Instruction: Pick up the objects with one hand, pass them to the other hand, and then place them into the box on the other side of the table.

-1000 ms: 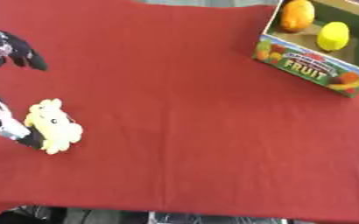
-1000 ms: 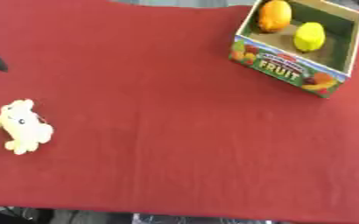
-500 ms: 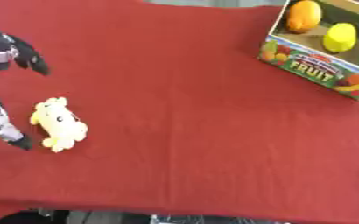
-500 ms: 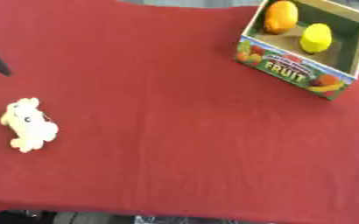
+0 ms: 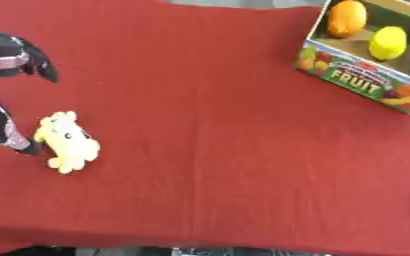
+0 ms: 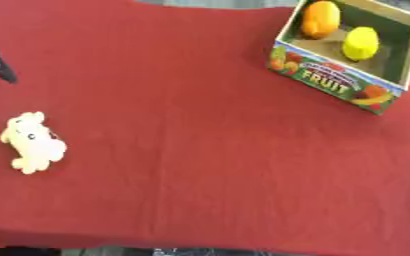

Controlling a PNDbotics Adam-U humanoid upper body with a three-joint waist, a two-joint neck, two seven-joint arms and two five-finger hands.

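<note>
Soft yellow plush toy [image 5: 67,142] near table's [image 5: 208,150] left edge, left hand [image 5: 7,95] spread beside it, grasping nothing; cardboard fruit box [image 6: 348,60] far-right corner.

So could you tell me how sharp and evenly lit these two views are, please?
Left eye view: soft all over, the box lettering just legible, the left robot hand smeared at the edge. Right eye view: equally soft, the yellow plush toy lacking detail. Lighting is flat on the red cloth, with no glare or hard shadows.
</note>
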